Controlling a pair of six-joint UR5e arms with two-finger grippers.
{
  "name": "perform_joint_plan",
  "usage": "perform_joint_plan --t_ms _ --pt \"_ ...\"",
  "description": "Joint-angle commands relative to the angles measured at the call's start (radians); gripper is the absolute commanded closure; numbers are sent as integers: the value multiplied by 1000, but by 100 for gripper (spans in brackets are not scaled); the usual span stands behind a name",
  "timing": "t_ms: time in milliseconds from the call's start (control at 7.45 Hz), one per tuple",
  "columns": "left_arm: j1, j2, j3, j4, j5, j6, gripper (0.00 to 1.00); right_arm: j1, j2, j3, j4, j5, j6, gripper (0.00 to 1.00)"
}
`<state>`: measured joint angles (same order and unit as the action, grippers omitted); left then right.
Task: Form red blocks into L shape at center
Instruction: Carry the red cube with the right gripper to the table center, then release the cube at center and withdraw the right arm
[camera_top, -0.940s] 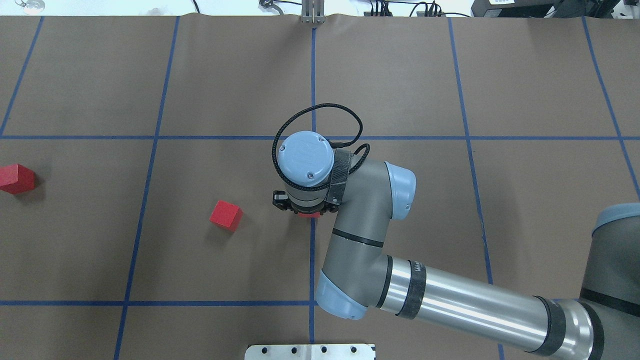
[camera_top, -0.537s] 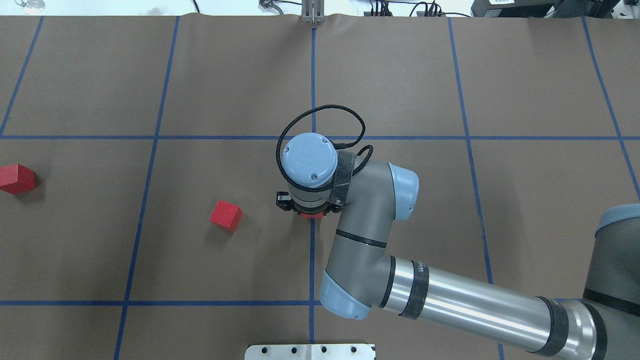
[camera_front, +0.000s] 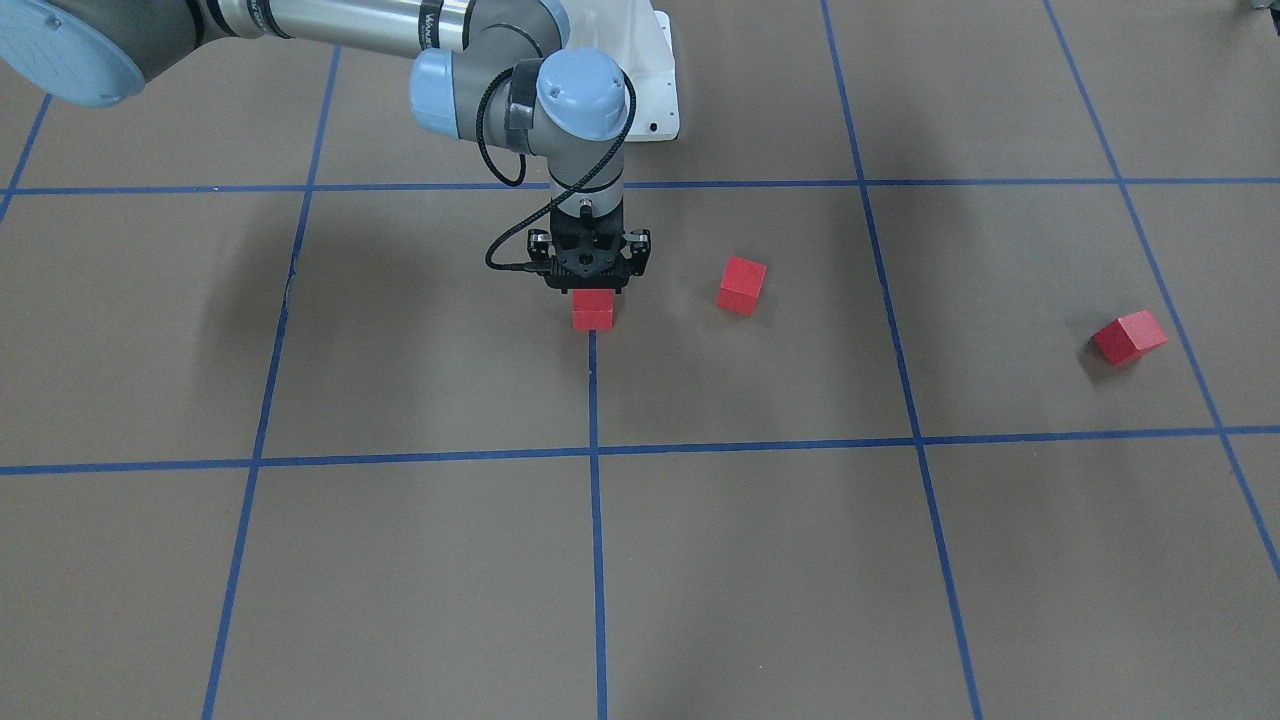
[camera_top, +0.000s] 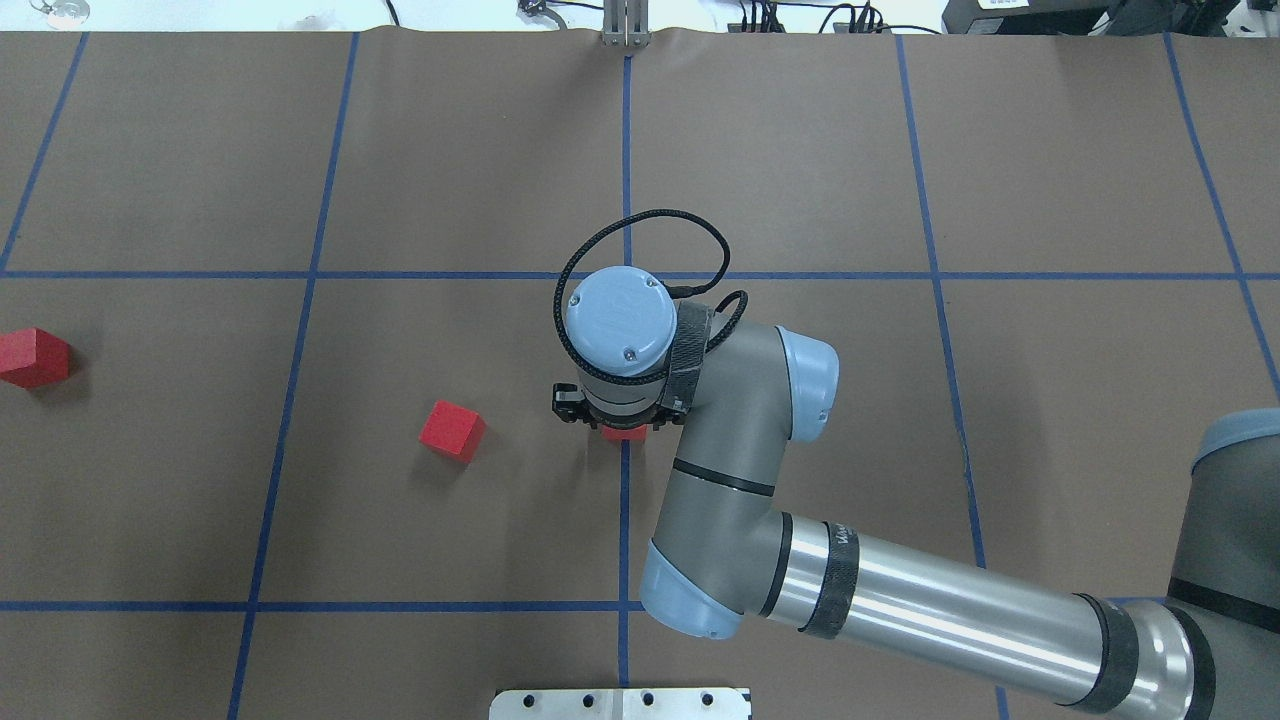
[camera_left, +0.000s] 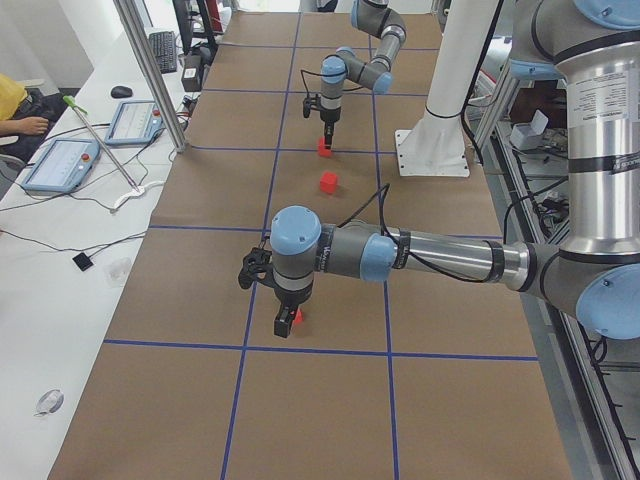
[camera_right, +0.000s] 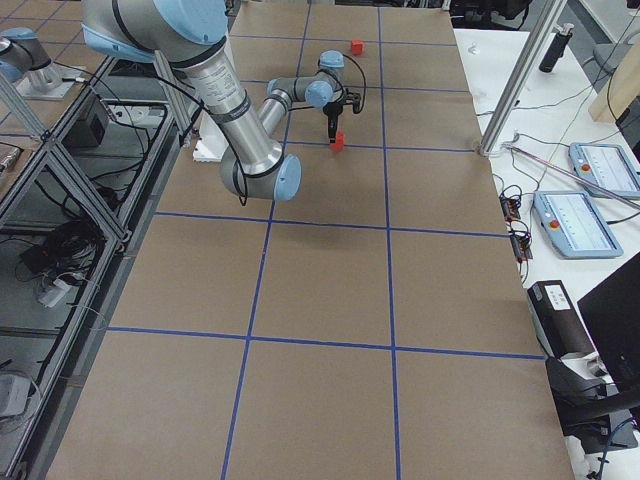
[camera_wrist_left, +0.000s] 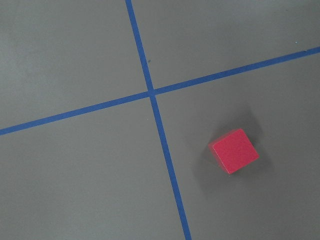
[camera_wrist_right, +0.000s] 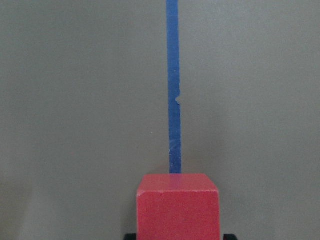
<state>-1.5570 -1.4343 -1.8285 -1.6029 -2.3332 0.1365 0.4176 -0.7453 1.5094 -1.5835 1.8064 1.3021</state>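
The right claw points straight down over the middle blue line. Its two fingers are opening at the sides of the first red block, so the claw is more than half open and is letting go of that block. The block sits right on the middle blue line, at the center of the brown table. The second red block lies near the line, on the robot's left side of it, turned a little. The third red block lies on that same side, well apart from the line. The left claw hangs above the third block, far from the line. It shows only from the side, so I cannot tell if it is open or closed.
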Motion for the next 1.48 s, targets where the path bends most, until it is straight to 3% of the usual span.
perform_joint_plan --t_ms 0,269,537,806,940,1343 --pt "0 0 0 0 0 0 0 36 0 41 -9 11 -15 1" --pt "0 -8 -5 -17 0 5 0 155 -31 110 -65 78 -97 1" --pt "0 -47 -6 -75 5 3 0 350 -168 239 -87 199 -290 1" --pt "14 -98 40 -307 2 0 0 568 -257 241 -85 310 -548 1" --pt "21 -125 58 -319 0 -27 0 658 -320 242 -84 365 -667 1" --pt "186 -141 51 -432 0 -127 0 889 -506 221 -84 384 -1126 1"
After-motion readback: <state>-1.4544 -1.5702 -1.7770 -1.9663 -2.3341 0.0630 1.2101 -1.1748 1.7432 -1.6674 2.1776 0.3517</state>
